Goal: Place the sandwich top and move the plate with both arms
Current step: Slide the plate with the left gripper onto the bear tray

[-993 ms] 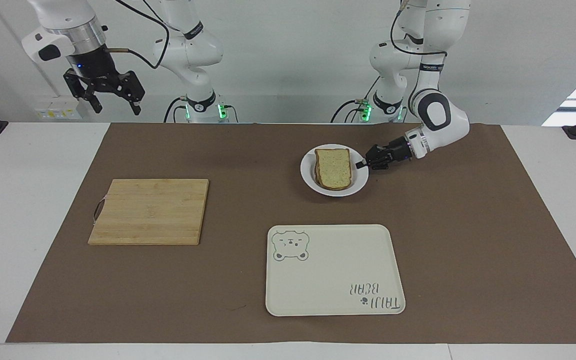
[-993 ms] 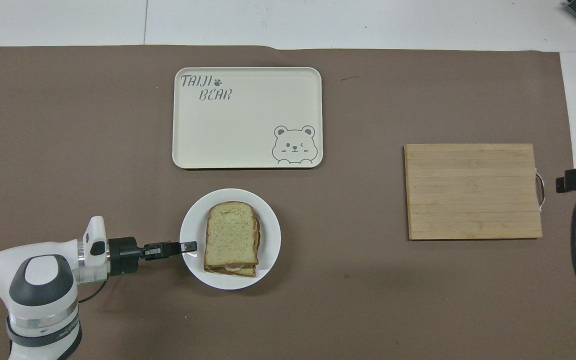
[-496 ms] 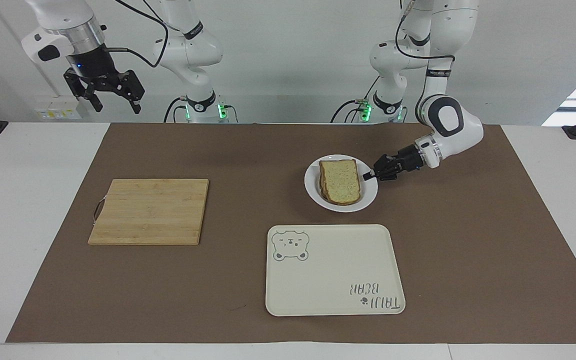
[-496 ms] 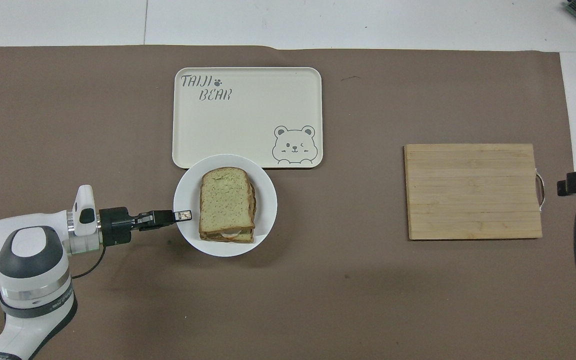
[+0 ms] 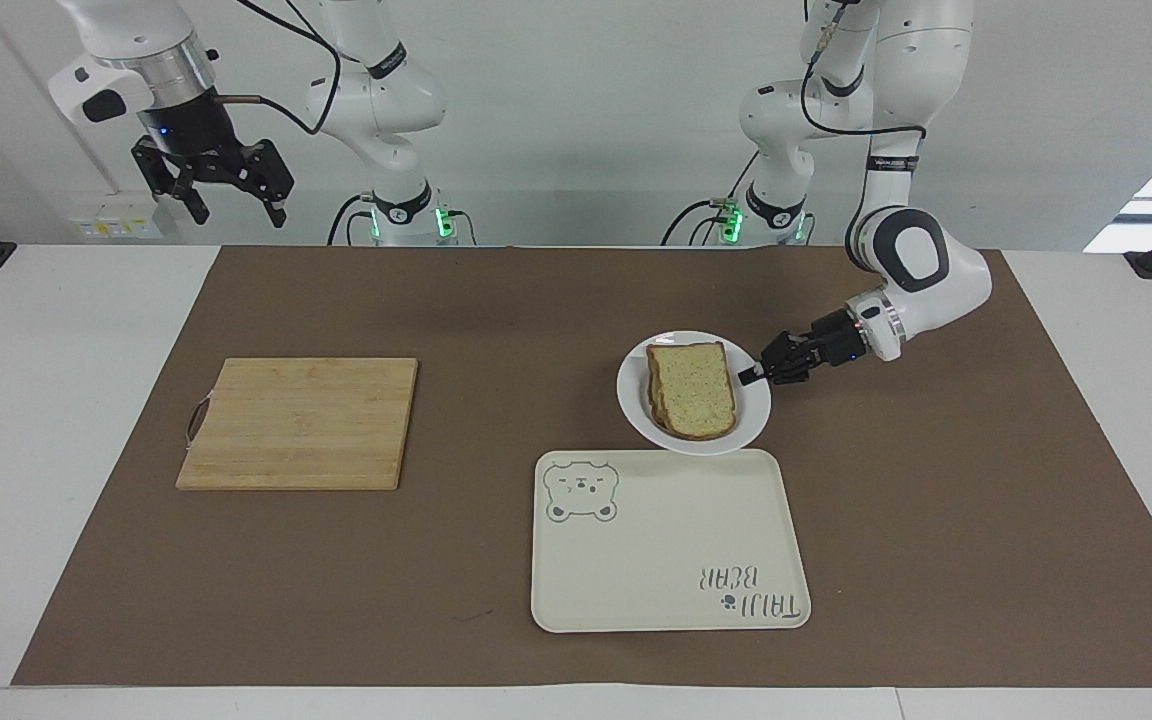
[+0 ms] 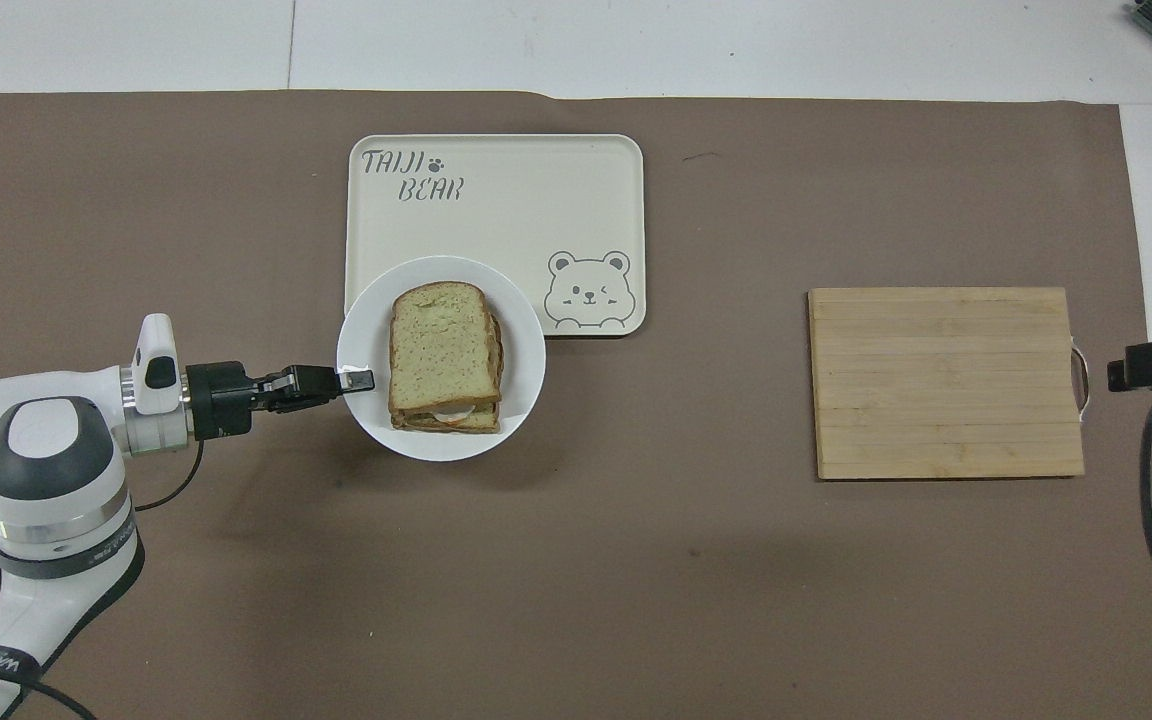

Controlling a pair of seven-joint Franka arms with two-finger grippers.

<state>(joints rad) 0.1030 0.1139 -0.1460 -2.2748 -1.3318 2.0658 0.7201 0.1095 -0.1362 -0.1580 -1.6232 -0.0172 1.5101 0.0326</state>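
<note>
Sandwich top (image 5: 695, 389) on plate (image 5: 636, 400) — overlapping tray (image 5: 666, 560).

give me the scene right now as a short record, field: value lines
left claw: shut on rim of small round white plate
plate: overlaps the robot-side edge of cream rectangular bear tray
speckled tan bread slice: tops the sandwich on the plate
right claw: open, waiting, raised toward the right arm's end
bamboo cutting board: bare

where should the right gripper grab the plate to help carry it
Probably the plate's bare rim toward the right arm's end of the table, coming in low and sideways. The left gripper pinches the rim on the left arm's side; the sandwich top covers the middle.
</note>
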